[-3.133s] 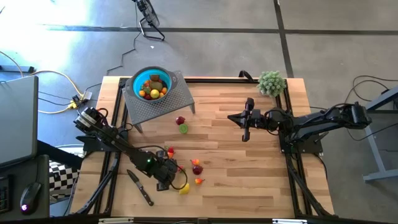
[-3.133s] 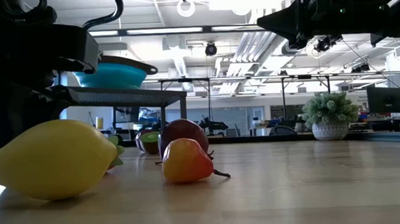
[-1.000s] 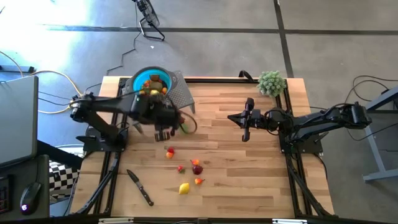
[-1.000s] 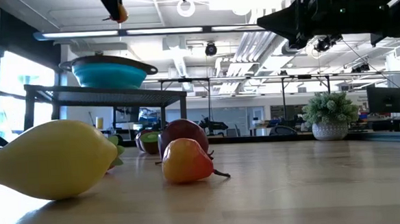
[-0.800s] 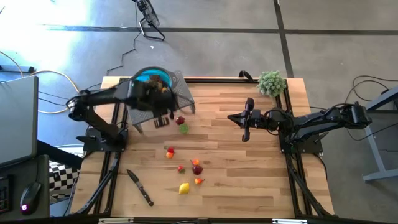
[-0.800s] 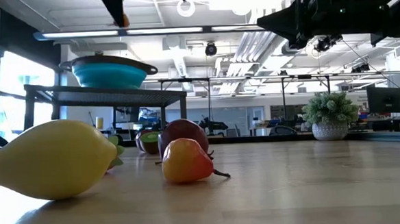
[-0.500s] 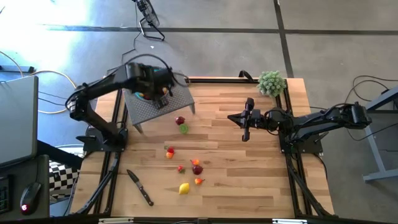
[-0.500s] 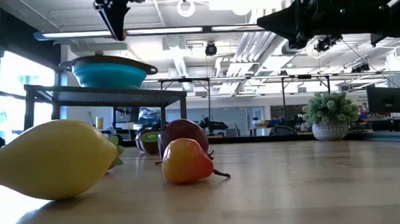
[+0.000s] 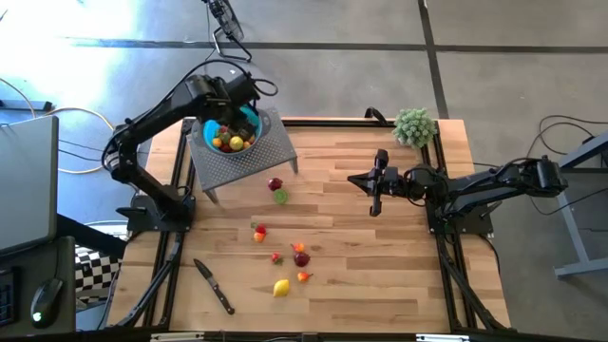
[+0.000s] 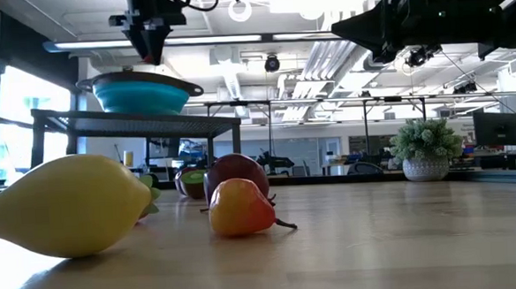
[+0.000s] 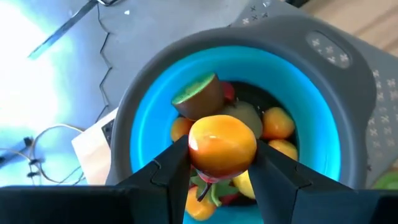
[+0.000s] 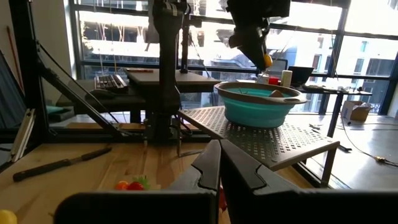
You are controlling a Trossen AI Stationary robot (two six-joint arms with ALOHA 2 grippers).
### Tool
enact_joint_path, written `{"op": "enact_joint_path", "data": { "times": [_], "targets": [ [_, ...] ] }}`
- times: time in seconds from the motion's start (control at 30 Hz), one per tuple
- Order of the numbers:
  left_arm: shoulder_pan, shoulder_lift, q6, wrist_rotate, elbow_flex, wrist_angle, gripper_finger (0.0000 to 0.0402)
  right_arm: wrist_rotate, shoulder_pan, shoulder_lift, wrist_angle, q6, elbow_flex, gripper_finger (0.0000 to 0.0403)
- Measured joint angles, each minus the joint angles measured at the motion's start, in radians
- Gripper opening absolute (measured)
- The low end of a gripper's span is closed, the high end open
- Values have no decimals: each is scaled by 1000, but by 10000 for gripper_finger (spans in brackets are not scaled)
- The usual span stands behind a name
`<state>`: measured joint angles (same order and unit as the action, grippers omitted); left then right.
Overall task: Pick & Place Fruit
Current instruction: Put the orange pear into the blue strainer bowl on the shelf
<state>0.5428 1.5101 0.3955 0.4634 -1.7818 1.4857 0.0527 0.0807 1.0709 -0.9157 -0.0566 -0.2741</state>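
Teal bowl (image 9: pixel 235 128) sits on the grey perforated stand (image 9: pixel 249 157) at the table's (image 9: pixel 380 275) far-left corner. The bowl holds a pile of fruit: orange, yellow and red pieces plus a brown one with a green cut face (image 11: pixel 198 97).

Left gripper (image 11: pixel 221 163) hangs right above the bowl, fingers partly closed and clamped on an orange fruit (image 11: pixel 222 144), not yet in the bowl.

Loose fruit on the table in front of the stand: a maroon one (image 9: pixel 275 184) and a lime one (image 9: pixel 280 197) just beside the stand; farther from the bowl a cluster of small red/orange ones (image 9: pixel 300 255) and a yellow lemon (image 9: pixel 281 287).

Right gripper (image 9: pixel 374 182) waits mid-table, well apart from the bowl, fingers fully closed, empty.
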Motion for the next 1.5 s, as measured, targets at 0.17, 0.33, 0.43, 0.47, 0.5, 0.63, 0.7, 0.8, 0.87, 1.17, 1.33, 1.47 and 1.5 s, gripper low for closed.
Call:
{"op": "enact_joint_path", "data": {
  "times": [0.17, 0.33, 0.43, 0.47, 0.5, 0.63, 0.7, 0.8, 0.87, 1.17, 1.33, 1.47, 1.5],
  "targets": [
    [8, 0, 21, 3, 69, -61, 139, 0, 0, 0, 0, 0, 0, 2],
    [7, 0, -10, 2, 177, -127, 139, 0, 0, 0, 0, 0, 0, 2],
    [7, 0, -23, 3, 211, -138, 139, 0, 0, 0, 0, 0, 0, 2],
    [8, 0, -24, 3, 216, -136, 139, 0, 0, 0, 0, -1, 0, 2],
    [8, 0, -24, 3, 218, -136, 139, 0, 0, 0, 0, 0, 0, 2],
    [7, -1, -24, 2, 218, -138, 139, 0, 0, 0, 0, -1, 0, 2],
    [7, -1, -24, 2, 218, -142, 140, 0, 0, 0, 0, -1, 0, 2],
    [7, -1, -16, 1, 218, -164, 149, 0, 0, 0, 0, -1, 0, 2],
    [7, -1, -5, 0, 218, -161, 159, 0, 0, 0, 0, -1, 0, 2],
    [7, -1, -26, 0, 218, -160, 203, 0, 0, 0, 0, -1, 0, 2],
    [7, -1, -32, -4, 211, -143, 203, 0, 0, 0, 0, -1, 0, 2],
    [7, -1, -46, -28, 188, -145, 179, 0, 0, 0, 0, -1, 0, 2],
    [7, -1, -52, -36, 183, -144, 169, 0, 0, 0, 0, -1, 0, 2]
  ]
}}
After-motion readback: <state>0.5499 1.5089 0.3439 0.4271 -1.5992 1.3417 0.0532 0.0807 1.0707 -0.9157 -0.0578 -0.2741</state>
